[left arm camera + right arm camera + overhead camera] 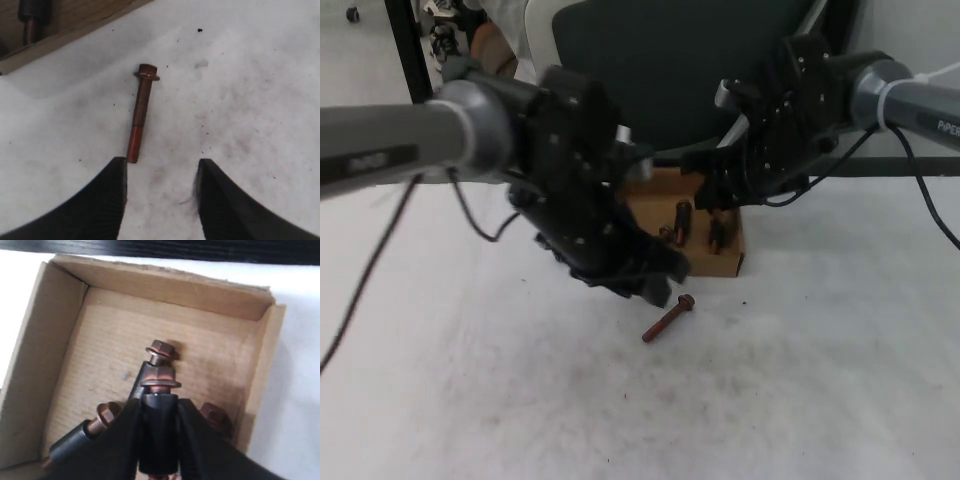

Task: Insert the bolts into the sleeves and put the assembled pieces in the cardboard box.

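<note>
1. Left gripper (160,167) (655,278): the 2 black ribbed fingers are spread apart with nothing between them. It hangs low over the white bench top (800,380), near the middle of it.

2. Loose copper-coloured hex-flange bolt (141,112) (668,318): lies flat on the bench top, just in front of the near wall of the box. Its head points toward the box. Its threaded end lies beside the tip of 1 left finger (107,200); contact cannot be confirmed.

3. Shallow brown cardboard box (175,285) (730,262) (75,30): open-topped, standing toward the far edge of the bench.

4. Right gripper (160,401) (720,200): positioned over the inside of the box, fingers pinching a black cylindrical sleeve (159,440) from both sides. A copper bolt head (160,377) stands out of the sleeve's end. Whether this piece touches the box floor cannot be told.

5. Box contents: 3 further copper bolt heads show. 1 belongs to an assembled piece (80,437) lying on the floor by a side wall, its black sleeve visible. Of the other 2 (161,351) (215,417), the sleeve of the upper one shows in part beside the held piece; the sleeve of the right one is hidden behind the gripper.
</note>
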Motion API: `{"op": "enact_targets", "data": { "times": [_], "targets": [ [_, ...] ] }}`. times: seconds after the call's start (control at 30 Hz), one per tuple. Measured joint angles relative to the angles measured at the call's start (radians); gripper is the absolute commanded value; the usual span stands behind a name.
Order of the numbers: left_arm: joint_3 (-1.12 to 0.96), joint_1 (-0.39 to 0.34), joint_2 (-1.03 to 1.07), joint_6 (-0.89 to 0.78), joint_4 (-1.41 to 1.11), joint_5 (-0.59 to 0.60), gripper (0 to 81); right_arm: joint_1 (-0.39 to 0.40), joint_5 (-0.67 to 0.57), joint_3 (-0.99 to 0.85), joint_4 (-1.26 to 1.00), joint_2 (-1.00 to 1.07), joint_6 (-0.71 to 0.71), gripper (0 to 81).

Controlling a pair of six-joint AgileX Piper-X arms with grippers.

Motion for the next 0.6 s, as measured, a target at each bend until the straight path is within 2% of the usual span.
{"op": "enact_targets", "data": {
  "times": [0.2,0.4,0.6],
  "targets": [
    [-0.034,-0.034,0.041,0.066,0.0,-0.061,41.9,0.0,-0.025,0.0,-0.019,0.0,0.023,0.2],
    [-0.04,-0.035,0.089,0.084,0.0,-0.13,41.9,0.0,-0.037,0.0,-0.03,0.0,0.029,0.2],
    [-0.041,-0.035,0.116,0.087,-0.048,-0.136,41.9,0.0,-0.037,0.0,-0.032,0.0,0.029,0.2]
  ]
}}
